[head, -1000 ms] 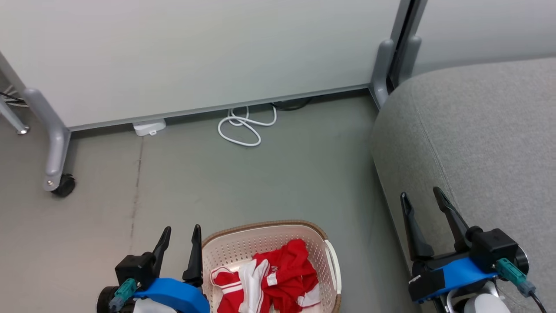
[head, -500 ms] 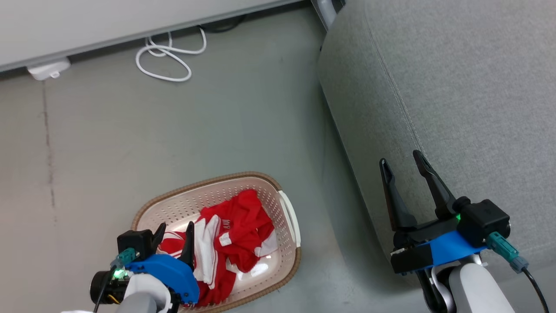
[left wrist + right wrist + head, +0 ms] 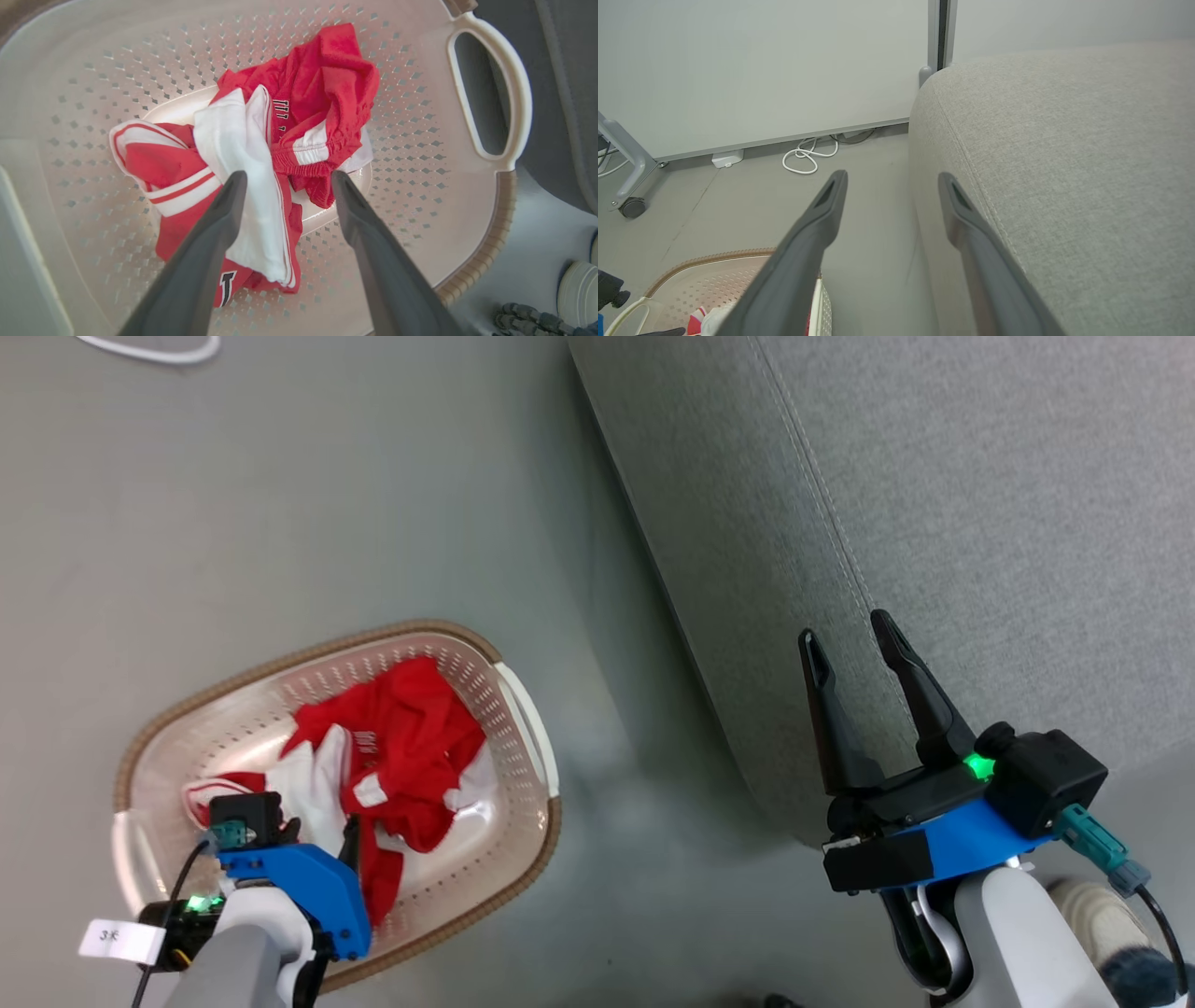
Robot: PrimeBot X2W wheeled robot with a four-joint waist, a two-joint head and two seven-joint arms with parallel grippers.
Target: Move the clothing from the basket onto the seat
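Inside the basket (image 3: 420, 140), the clothing (image 3: 322, 88) lies bunched beneath the left gripper (image 3: 288, 175), spread wide and empty; the right gripper (image 3: 843, 624), likewise spread, hangs beyond the basket, by the seat (image 3: 980, 476). A shallow pinch could let cloth slip.

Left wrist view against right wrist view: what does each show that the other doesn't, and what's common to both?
Left wrist view: the open left gripper over the crumpled clothing, plus a white side handle. Right wrist view: the open right gripper, the seat, a white cable and a black caster. Shared: the basket, with clothing in it.
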